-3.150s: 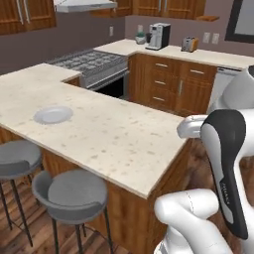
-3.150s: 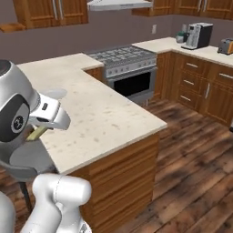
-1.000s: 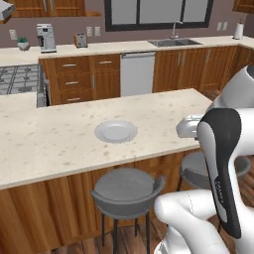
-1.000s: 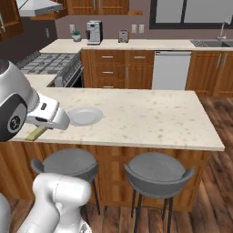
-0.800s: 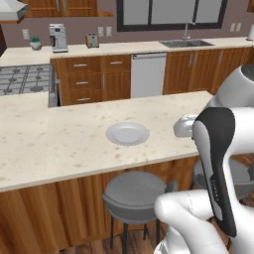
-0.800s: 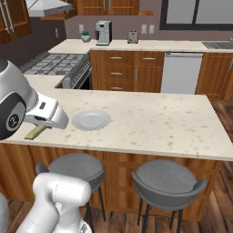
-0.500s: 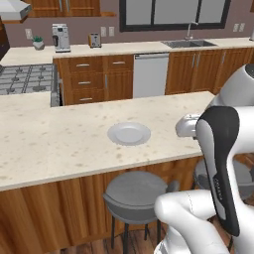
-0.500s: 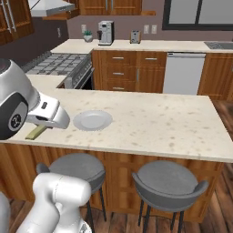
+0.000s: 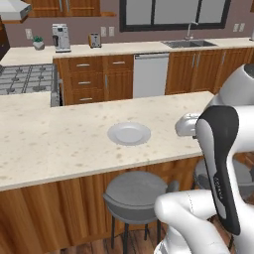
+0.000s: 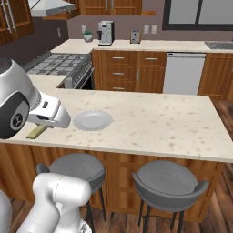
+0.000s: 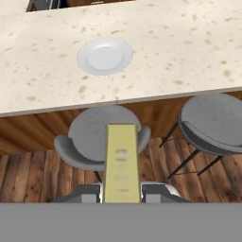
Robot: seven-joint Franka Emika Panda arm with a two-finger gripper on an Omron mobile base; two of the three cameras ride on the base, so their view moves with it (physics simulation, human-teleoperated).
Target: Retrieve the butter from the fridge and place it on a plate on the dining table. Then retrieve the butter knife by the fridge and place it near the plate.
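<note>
The butter (image 11: 122, 160), an olive-yellow stick, is clamped between the two dark fingertips of my gripper (image 11: 122, 193), which is shut on it. In the right base view the butter (image 10: 37, 131) pokes out under my white hand, over the near left edge of the dining table (image 10: 159, 123). The plate (image 10: 93, 120) lies flat on that beige speckled top, to the right of the hand and apart from it. It is bare in the left base view (image 9: 129, 134) and in the hand view (image 11: 104, 56), beyond the butter's tip. The fridge and the butter knife are out of view.
Two grey stools (image 10: 75, 168) (image 10: 170, 179) stand under the table's near edge. A stove (image 9: 25, 79) sits at the far left. The back counter holds a coffee machine (image 9: 61, 37), a toaster (image 9: 95, 40) and a sink (image 9: 188, 43).
Both base views panned over the first half second, so the plate slid right in the picture, then held steady. The butter stays in the shut gripper.
</note>
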